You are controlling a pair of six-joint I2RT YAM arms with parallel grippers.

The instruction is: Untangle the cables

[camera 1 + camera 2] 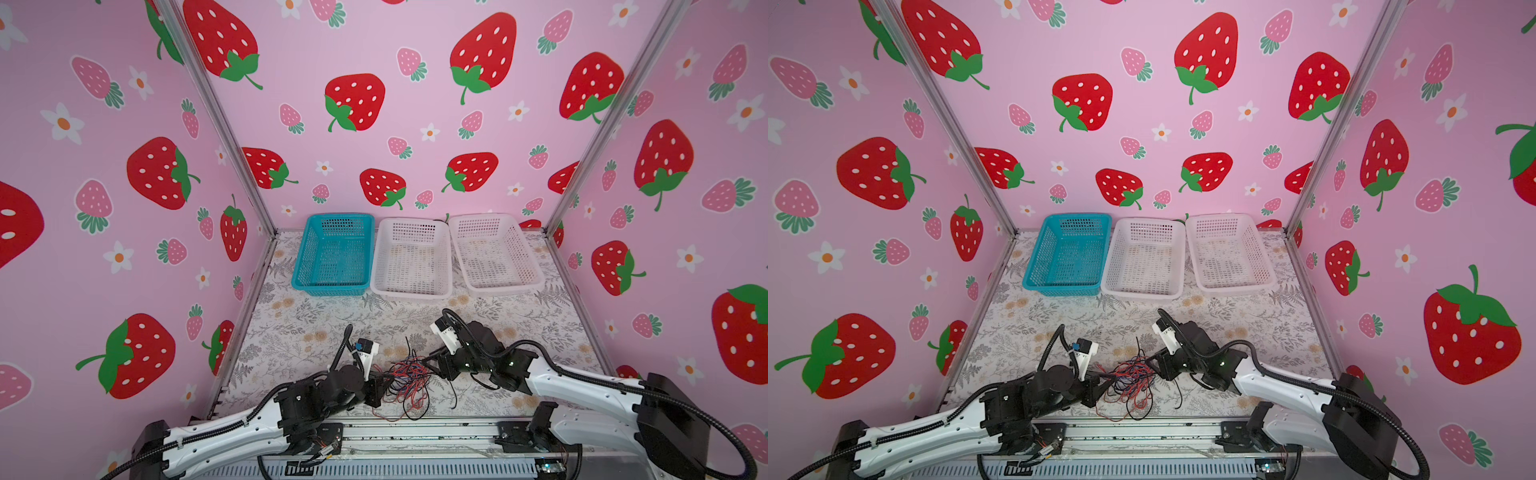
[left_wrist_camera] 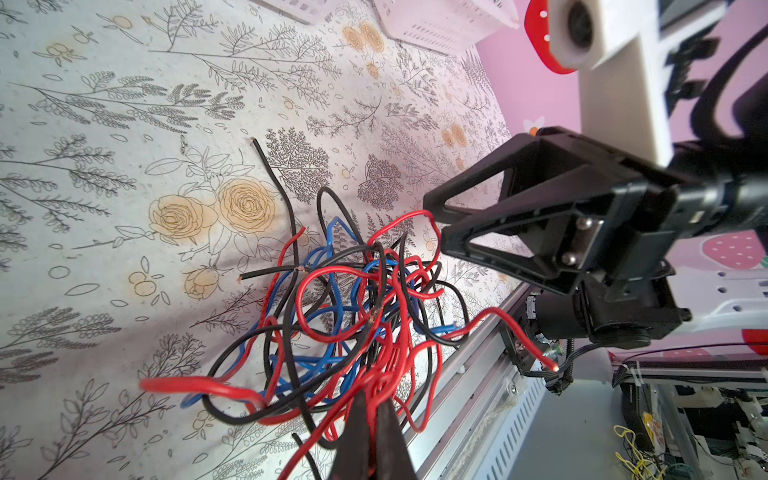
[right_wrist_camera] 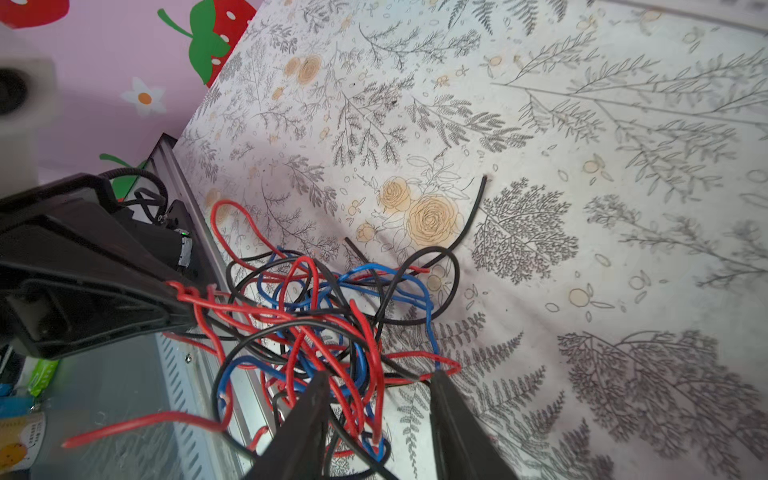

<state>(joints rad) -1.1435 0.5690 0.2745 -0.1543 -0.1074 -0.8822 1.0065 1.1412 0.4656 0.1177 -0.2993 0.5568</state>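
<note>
At the front middle of the counter (image 1: pixel 311 324), between the two arms, the cables (image 1: pixel 405 380) lie in one loose tangle of red, black and blue strands. A few loops reach over the front edge onto the metal rail (image 1: pixel 415 432), and one black end points toward the back of the counter.

The left arm (image 1: pixel 232 428) comes to the tangle from the left side. Its jaws are pressed together on the cables; in the right wrist view red strands (image 3: pixel 195 299) are pinched at their tip.

The right arm (image 1: pixel 582 380) comes from the right side. Its jaws stand apart, low at the edge of the tangle, and several strands (image 3: pixel 365 374) pass through the gap between them.

At the back of the counter three baskets stand in a row: a blue basket (image 1: pixel 328 289) on the left, a white basket (image 1: pixel 409 293) just beside it, and a second white basket (image 1: pixel 507 286) on the right. They are well apart from the cables.
</note>
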